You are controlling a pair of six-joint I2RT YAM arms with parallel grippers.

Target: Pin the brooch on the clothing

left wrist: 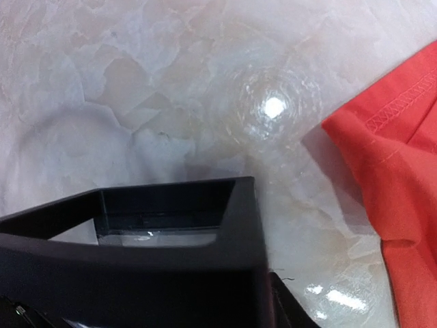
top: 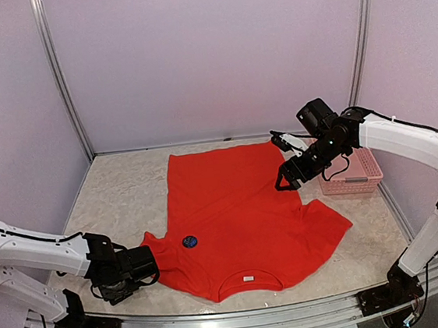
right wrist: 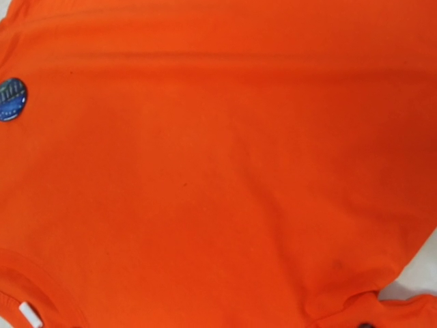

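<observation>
Brooch [top: 189, 241]: round, dark blue badge lying on the chest of the T-shirt, on the side of the left arm, near that sleeve; in the right wrist view it shows at the left edge of the picture.
T-shirt [top: 232, 217]: bright red, short-sleeved, spread flat at mid-table with the neckline toward the arm bases and the hem toward the far wall.
Label [top: 248, 278]: small, white, inside the neckline.
Left gripper [top: 145, 263]: low over the table, just beside the edge of the left sleeve [left wrist: 396, 116]; the brooch lies close by, further onto the shirt. Whether the fingers are apart or together cannot be told.
Right gripper [top: 285, 183]: raised above the shirt's right edge, well apart from the brooch, which lies across the chest from it. Finger spacing cannot be told, and its own camera shows mostly fabric.
Basket [top: 353, 175]: pink, slatted, on the table just beyond the shirt's right side, partly behind the right arm.
Table [top: 120, 194]: pale, marbled surface, glossy, with a light reflection in the left wrist view.
</observation>
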